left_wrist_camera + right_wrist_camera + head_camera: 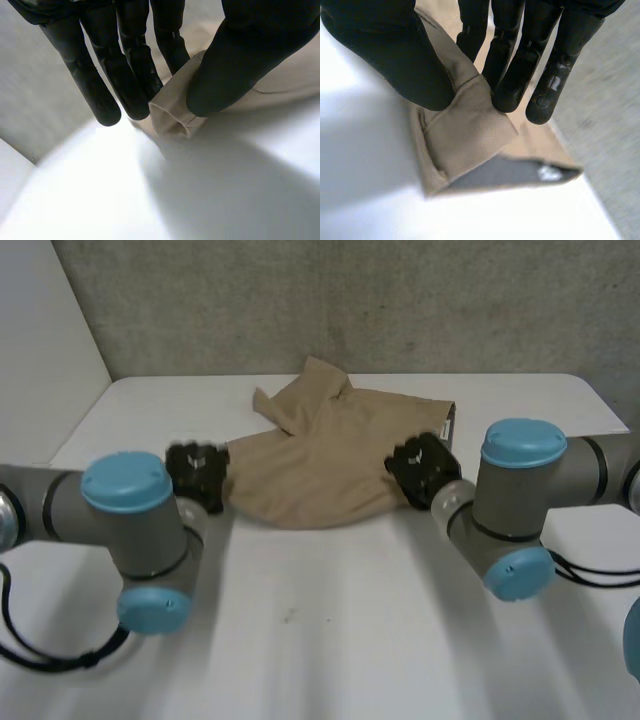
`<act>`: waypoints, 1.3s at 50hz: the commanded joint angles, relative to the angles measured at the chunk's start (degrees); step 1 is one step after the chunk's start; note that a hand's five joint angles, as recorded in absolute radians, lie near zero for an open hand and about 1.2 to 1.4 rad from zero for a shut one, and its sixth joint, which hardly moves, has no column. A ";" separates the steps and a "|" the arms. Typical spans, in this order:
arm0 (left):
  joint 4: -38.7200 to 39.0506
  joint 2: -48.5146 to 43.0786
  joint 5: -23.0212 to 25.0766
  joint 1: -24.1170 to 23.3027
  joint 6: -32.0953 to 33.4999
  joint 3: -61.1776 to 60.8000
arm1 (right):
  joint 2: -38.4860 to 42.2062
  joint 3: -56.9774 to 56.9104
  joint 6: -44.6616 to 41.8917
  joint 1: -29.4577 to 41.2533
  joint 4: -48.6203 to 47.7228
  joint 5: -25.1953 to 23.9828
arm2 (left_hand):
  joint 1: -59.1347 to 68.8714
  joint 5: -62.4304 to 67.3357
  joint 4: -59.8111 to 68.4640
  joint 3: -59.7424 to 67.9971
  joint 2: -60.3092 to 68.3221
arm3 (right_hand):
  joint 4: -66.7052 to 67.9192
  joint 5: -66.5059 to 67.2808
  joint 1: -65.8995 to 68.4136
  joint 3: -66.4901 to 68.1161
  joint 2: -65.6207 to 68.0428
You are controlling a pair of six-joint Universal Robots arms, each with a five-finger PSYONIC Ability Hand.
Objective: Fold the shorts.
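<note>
the tan shorts (pixel 330 460) lie on the white table (pixel 350 630) between my two hands, their long axis running from one hand to the other. my left hand (pixel 197 472) pinches one end's edge between thumb and fingers. my right hand (pixel 424 468) pinches the opposite end the same way. the cloth is rumpled, with a flap bunched up beyond both hands.
</note>
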 commanded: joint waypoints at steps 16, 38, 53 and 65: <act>-15.95 24.62 0.77 -0.08 2.92 -18.21 | -18.93 11.48 6.98 -3.80 23.27 1.43 | 15.86 14.74 10.79 11.55 11.16 | 11.71 13.37 23.66 10.85 12.40; -37.32 38.43 5.52 -4.39 6.79 -29.29 | -32.02 34.76 -8.30 -7.48 40.15 0.28 | 15.86 14.74 10.79 11.55 11.16 | 11.71 13.37 23.66 10.85 12.40; -31.45 32.30 10.27 -4.12 11.27 -16.48 | -33.54 25.22 -6.50 -12.32 36.66 -4.90 | 15.86 14.74 10.79 11.55 11.16 | 11.71 13.37 23.66 10.85 12.40; -18.78 -1.70 6.67 -4.83 11.18 22.97 | -18.70 10.27 1.36 -11.01 21.82 5.45 | 15.86 14.74 10.79 11.55 11.16 | 11.71 13.37 23.66 10.85 12.40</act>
